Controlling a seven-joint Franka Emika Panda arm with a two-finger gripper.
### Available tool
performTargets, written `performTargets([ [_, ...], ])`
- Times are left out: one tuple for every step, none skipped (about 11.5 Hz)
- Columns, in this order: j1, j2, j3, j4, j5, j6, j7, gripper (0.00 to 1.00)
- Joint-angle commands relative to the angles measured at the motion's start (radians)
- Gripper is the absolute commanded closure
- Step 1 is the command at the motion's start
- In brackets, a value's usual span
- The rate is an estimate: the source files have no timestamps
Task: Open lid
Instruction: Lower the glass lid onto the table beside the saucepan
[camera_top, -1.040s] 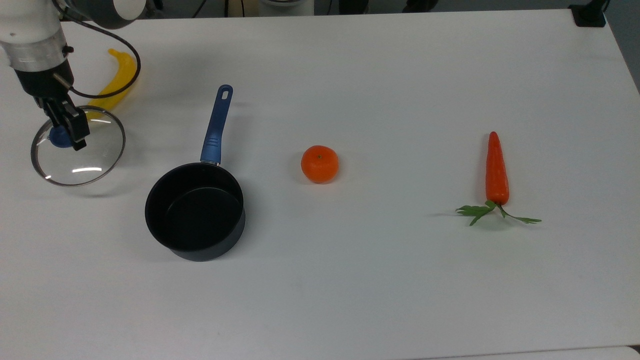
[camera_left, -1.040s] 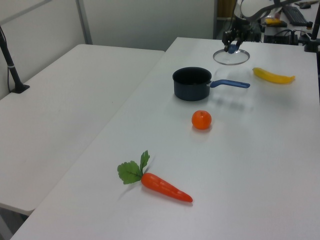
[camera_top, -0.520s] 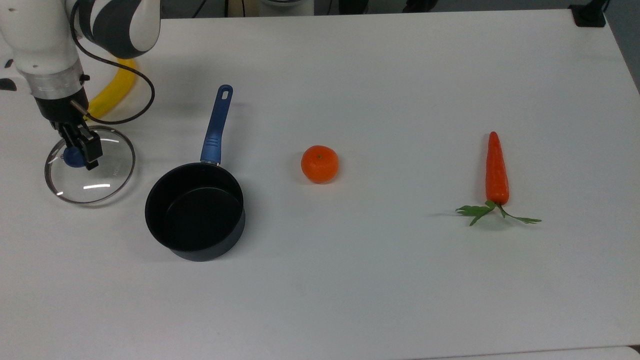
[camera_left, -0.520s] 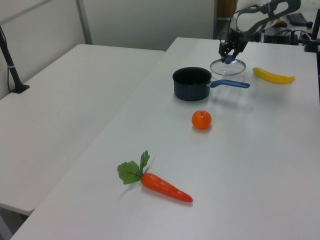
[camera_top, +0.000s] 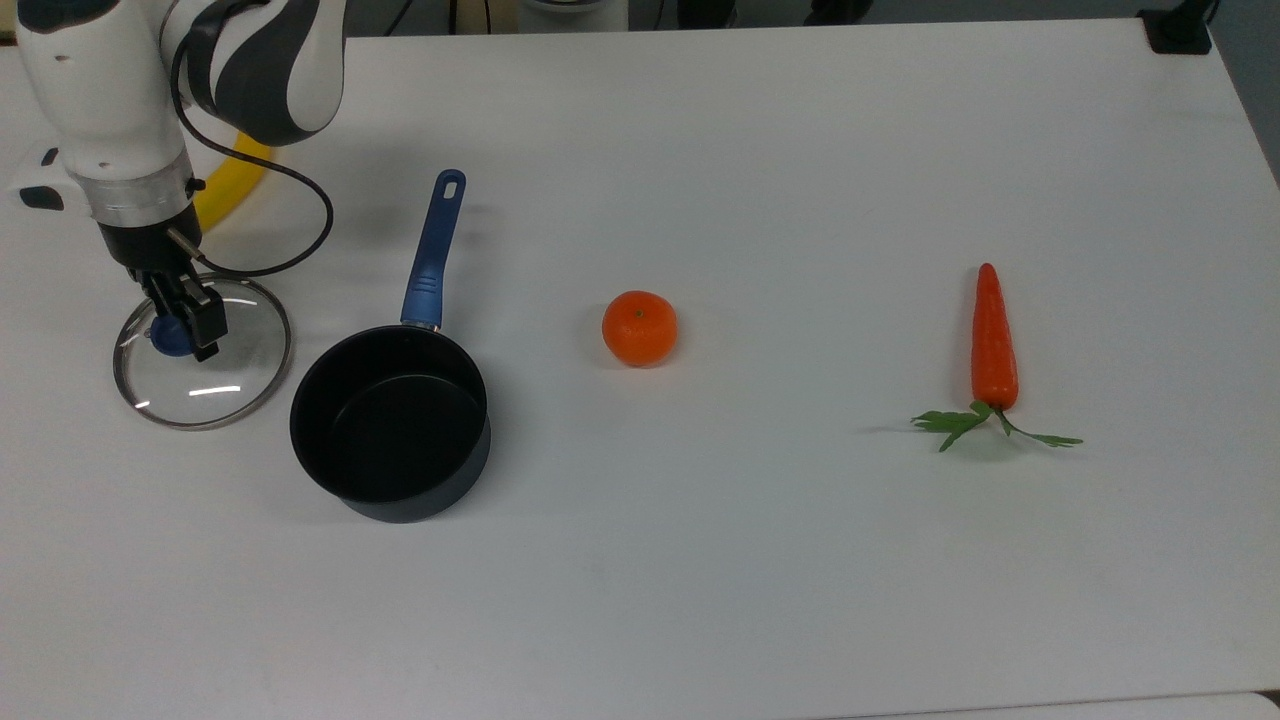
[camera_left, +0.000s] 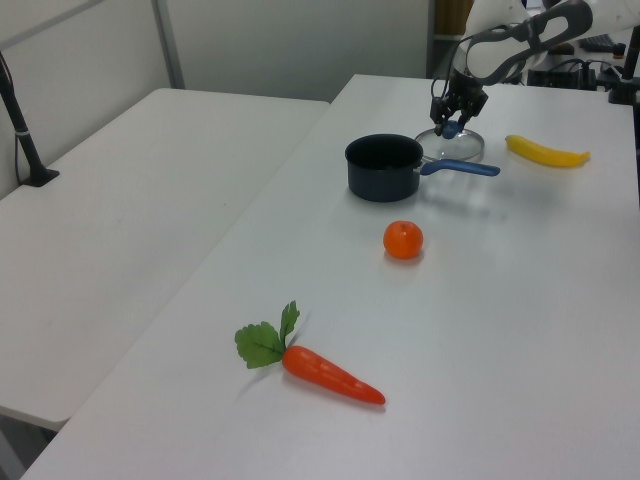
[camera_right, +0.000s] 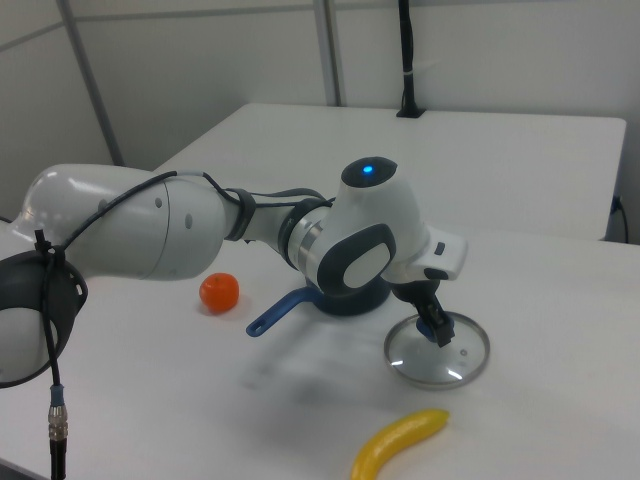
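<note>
My arm (camera_right: 150, 225) is glossy white with dark grey joint caps, a blue light at twelve o'clock on one, a silver wrist ring, black gripper (camera_top: 185, 315), looping black cable (camera_top: 290, 255).

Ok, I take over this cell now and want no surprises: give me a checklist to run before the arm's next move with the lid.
1. Gripper closed on the blue knob of the lid: ok.
2. Lid off the saucepan: ok, it is at the top view's left of the pan.
3. Lid resting flat on the table: ok.
4. Lid free of the pan's rim: ok in the top view, a narrow gap.
5. Banana apart from the lid: ok.
6. Orange and carrot far from the arm: ok.
</note>
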Motion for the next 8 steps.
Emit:
performTargets([
  [0.020,-0.005,-0.010,-0.025,0.017,0.028,0.011,0.36],
  [0.020,-0.003,-0.010,-0.025,0.017,0.028,0.011,0.34],
  [0.020,-0.003,-0.010,-0.025,0.017,0.028,0.011,0.25],
  [0.020,-0.005,-0.010,-0.025,0.015,0.027,0.013,0.17],
  [0.020,-0.005,-0.010,-0.023,0.017,0.026,0.025,0.07],
  [0.020,-0.008,-0.010,-0.020,0.015,0.023,0.030,0.00],
  [0.019,-0.014,-0.010,-0.017,0.017,0.020,0.031,0.00],
  [0.016,-0.022,-0.010,-0.012,0.017,0.016,0.031,0.00],
])
